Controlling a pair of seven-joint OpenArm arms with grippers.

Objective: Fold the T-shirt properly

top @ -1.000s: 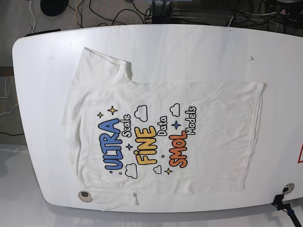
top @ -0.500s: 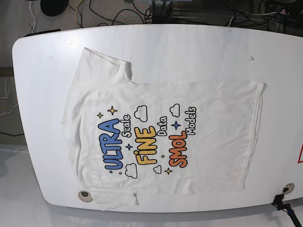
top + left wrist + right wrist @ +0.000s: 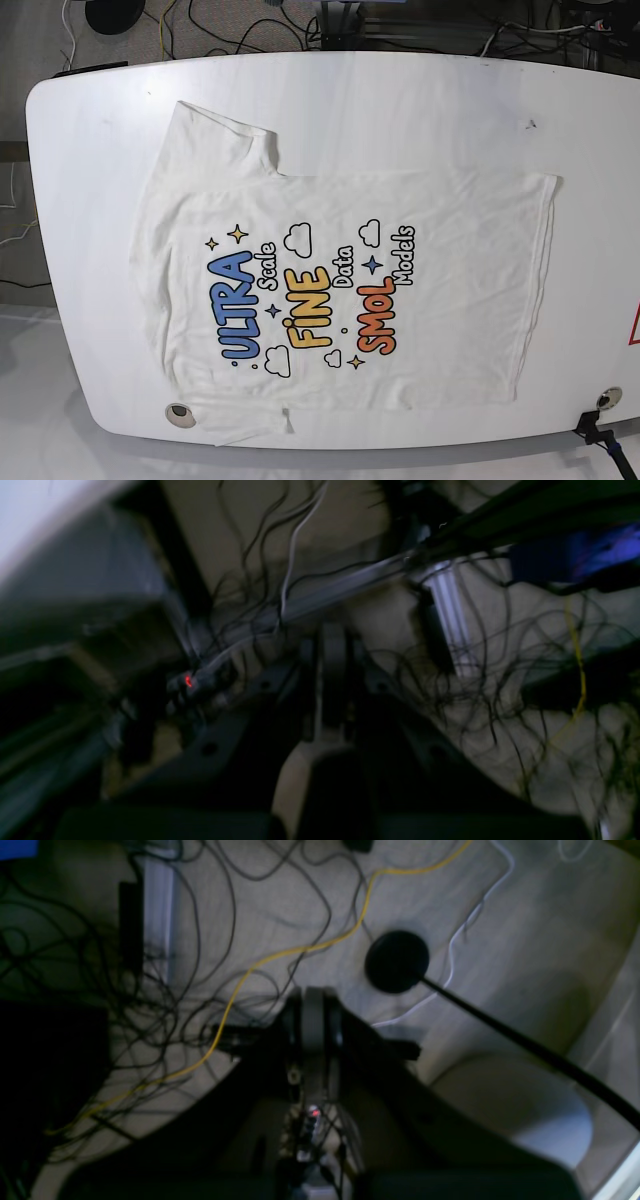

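The white T-shirt (image 3: 330,290) lies spread flat on the white table (image 3: 400,100), print side up, with the collar end at the left and the hem at the right. One sleeve (image 3: 215,135) lies towards the far edge. The other sleeve (image 3: 250,425) reaches the near edge. Neither gripper shows in the base view. In the left wrist view my left gripper (image 3: 333,680) is shut and empty, blurred, over the floor and cables. In the right wrist view my right gripper (image 3: 312,1025) is shut and empty, also over the floor.
A round fitting (image 3: 180,413) sits at the table's near-left edge and another (image 3: 608,398) at the near right, beside a black clamp (image 3: 600,435). Tangled cables and a black round stand base (image 3: 396,961) lie on the floor below.
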